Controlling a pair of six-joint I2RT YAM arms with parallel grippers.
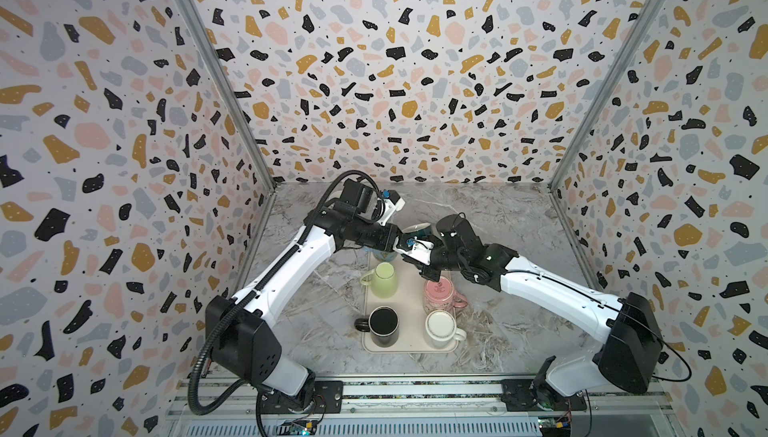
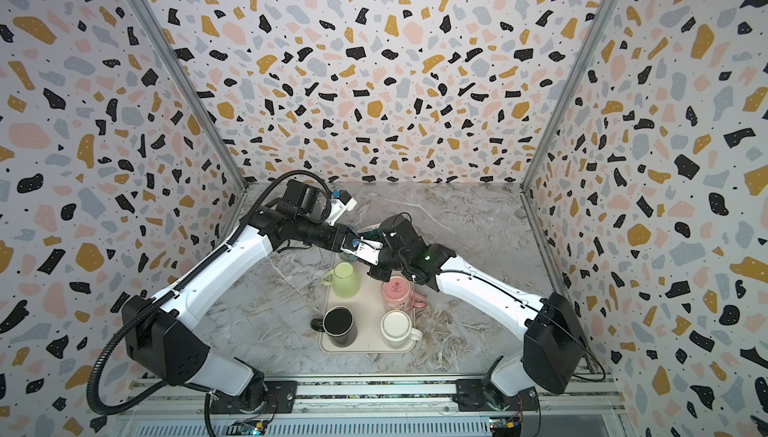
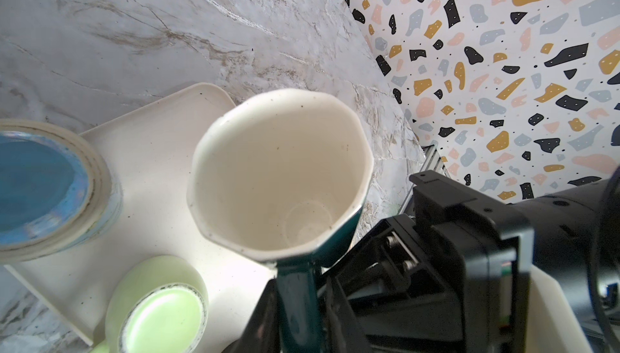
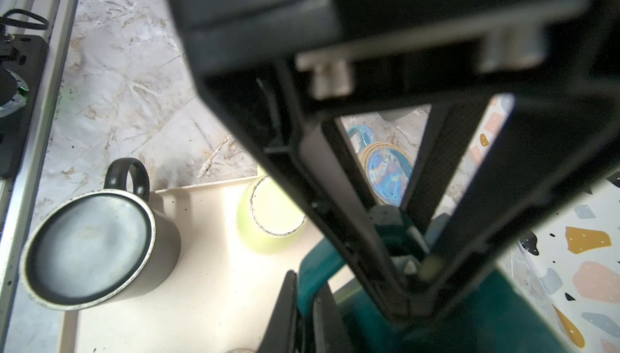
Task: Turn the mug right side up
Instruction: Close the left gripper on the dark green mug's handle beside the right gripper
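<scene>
The teal mug (image 3: 278, 180) hangs mouth-up above the tray's (image 3: 151, 140) far edge. The left gripper (image 3: 297, 317) clamps its handle and the right gripper (image 4: 411, 267) pinches it too. An inverted blue mug (image 3: 43, 187) and green mug (image 3: 161, 317) stand just below.

Both top views are bright and even, with light coming from above. The spotty walls (image 1: 104, 123) bend and stretch near the edges. Shadows on the desk (image 1: 478, 214) are soft and faint. In the left wrist view the tray (image 3: 157, 153) shines very white, and the white inside of the teal mug (image 3: 281, 173) looks clear. In the right wrist view the left hand (image 4: 411, 267) is so close that it looks dark and fuzzy. The black mug (image 4: 90, 250) has a pale shine on its bottom.
</scene>
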